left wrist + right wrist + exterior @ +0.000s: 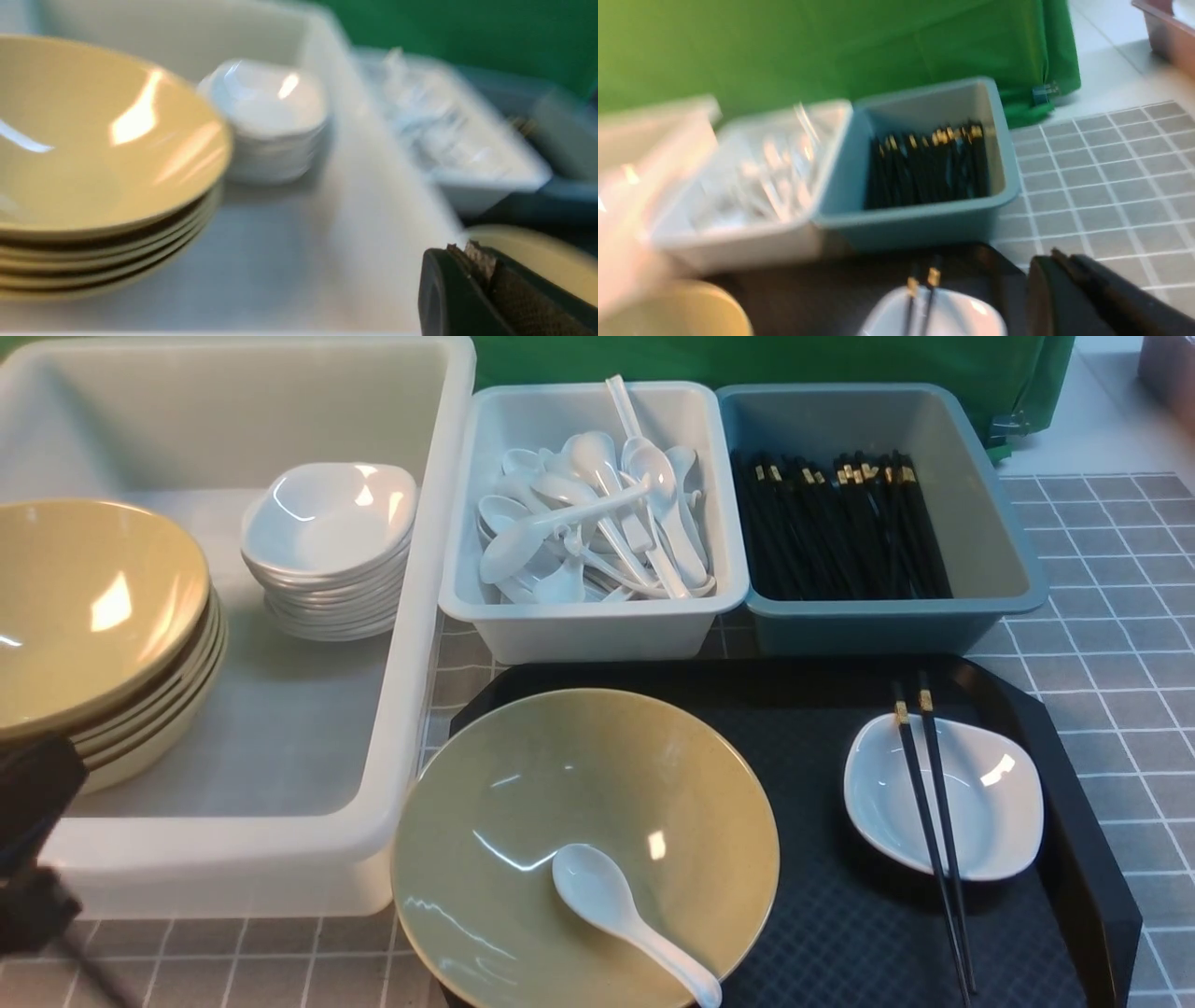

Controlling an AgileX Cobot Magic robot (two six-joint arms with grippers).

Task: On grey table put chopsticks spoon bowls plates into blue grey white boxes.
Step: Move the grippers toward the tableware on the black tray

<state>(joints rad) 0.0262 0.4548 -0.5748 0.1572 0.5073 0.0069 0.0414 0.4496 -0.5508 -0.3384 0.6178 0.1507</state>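
The left jaws and right jaws are both closed on nothing (each glimpsed in its own wrist view). Two chopsticks [926, 821] lie loose across the small plate [994, 793] on the black tray [822, 915], thin ends overhanging. A clumsy pinch could roll them off or tip the dish. The blue box [990, 569] sits just behind the tray's raised rim, with bare tabletop [1120, 616] to its right.

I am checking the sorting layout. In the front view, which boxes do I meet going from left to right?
Large white tub → pale grey bin with spoons → blue bin with chopsticks.
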